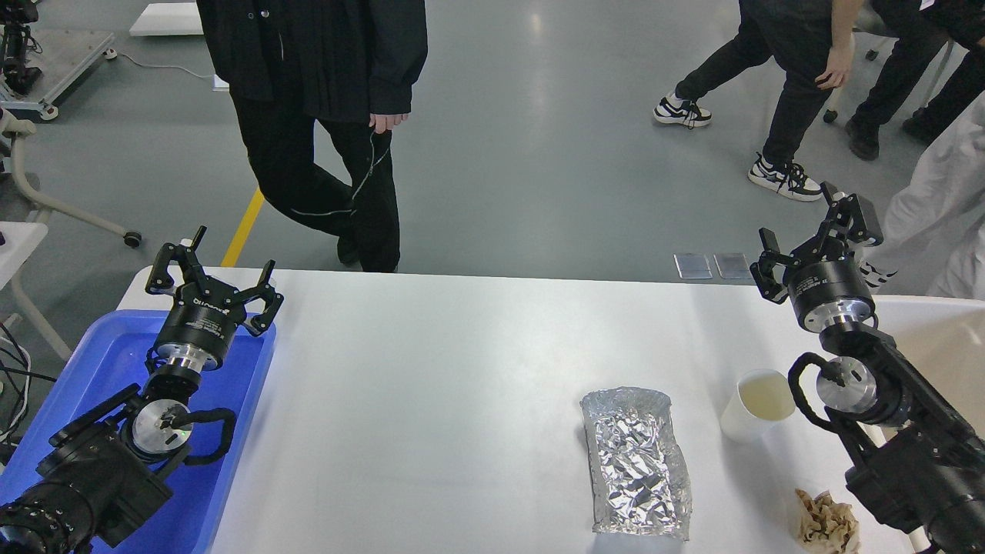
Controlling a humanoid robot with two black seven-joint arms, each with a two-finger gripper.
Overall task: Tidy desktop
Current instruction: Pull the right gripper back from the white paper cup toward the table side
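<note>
- Left gripper (209,271) hangs over the far end of the blue plastic tray (242,431), jaws spread wide, nothing between them.
- Right gripper (817,238) is raised past the far right table edge, jaws apart and empty.
- Wide matte white table (431,400) lies between and below both.
- Nearer than the right jaws: white paper cup (758,402), crinkled silver foil bag (636,462), crumpled brown paper (826,525).
</note>
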